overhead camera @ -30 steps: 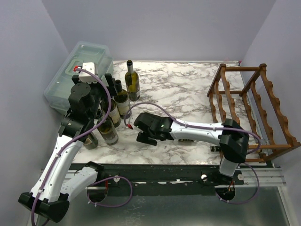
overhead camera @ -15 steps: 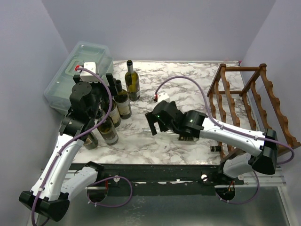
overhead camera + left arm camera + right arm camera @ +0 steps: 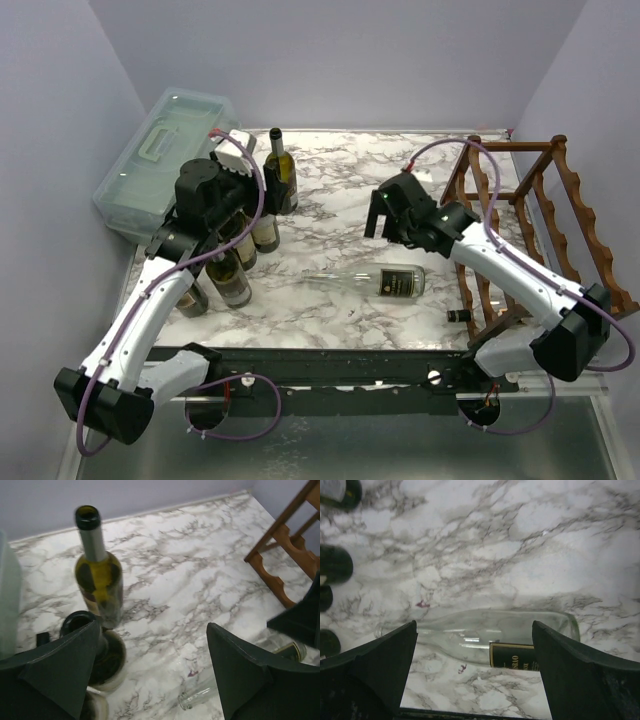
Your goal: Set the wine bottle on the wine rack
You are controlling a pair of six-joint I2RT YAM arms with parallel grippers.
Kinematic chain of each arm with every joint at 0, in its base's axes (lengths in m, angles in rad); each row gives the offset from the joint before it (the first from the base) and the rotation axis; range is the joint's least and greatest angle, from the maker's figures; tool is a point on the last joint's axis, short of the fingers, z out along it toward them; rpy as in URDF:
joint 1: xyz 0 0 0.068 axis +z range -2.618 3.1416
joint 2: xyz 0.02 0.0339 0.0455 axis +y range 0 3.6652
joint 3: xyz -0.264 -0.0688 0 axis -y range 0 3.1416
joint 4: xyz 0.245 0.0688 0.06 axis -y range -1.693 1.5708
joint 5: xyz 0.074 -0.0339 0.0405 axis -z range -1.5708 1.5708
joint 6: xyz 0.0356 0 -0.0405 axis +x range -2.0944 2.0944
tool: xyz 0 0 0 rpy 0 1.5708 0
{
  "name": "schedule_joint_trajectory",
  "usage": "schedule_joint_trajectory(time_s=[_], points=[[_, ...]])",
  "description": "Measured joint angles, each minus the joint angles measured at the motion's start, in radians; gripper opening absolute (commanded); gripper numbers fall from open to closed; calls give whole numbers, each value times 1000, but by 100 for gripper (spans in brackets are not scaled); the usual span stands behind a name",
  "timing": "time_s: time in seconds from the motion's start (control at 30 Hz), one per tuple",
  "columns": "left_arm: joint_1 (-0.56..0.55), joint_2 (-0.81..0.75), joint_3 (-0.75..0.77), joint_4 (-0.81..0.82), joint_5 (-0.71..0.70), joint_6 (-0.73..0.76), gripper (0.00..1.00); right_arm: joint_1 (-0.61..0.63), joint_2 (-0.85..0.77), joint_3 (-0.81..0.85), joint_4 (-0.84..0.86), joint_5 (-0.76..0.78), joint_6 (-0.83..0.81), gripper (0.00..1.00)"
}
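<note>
A clear wine bottle (image 3: 362,282) with a dark label lies on its side on the marble table, neck to the left. In the right wrist view it (image 3: 485,632) lies below and between my open fingers. My right gripper (image 3: 381,216) (image 3: 474,630) is open and empty, raised above the bottle. The reddish-brown wine rack (image 3: 545,235) stands at the right; its foot shows in the left wrist view (image 3: 280,555). My left gripper (image 3: 268,175) (image 3: 152,630) is open and empty, over the bottle group at the left. The clear bottle's mouth (image 3: 192,698) shows there.
Several upright dark bottles (image 3: 240,250) stand at the left. A green one (image 3: 281,170) (image 3: 100,580) stands further back. A translucent lidded box (image 3: 160,160) sits at the back left. A dark bottle's neck (image 3: 458,315) sticks out of the rack's lowest tier.
My right gripper has swung from front centre up and back to the right, uncovering the clear bottle lying on the table. My left gripper has moved right toward the green bottle.
</note>
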Motion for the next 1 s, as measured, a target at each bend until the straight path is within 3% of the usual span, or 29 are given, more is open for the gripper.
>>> schedule_joint_trajectory(time_s=[0.17,0.3,0.4,0.6,0.83,1.0], points=[[-45,65,2,-4,143,24,95,-176,-44,97,-8,38,-57,100],[-182,70,1,0,166,89,95,-307,-85,196,-5,93,-131,100],[-289,85,-4,7,164,142,95,-316,-119,271,5,138,-176,100],[-466,278,-6,21,141,242,94,-322,-217,290,26,208,-226,100],[-550,562,11,8,113,294,98,-327,-264,291,34,277,-288,100],[-595,645,64,3,113,333,99,-327,-328,240,66,250,-334,100]])
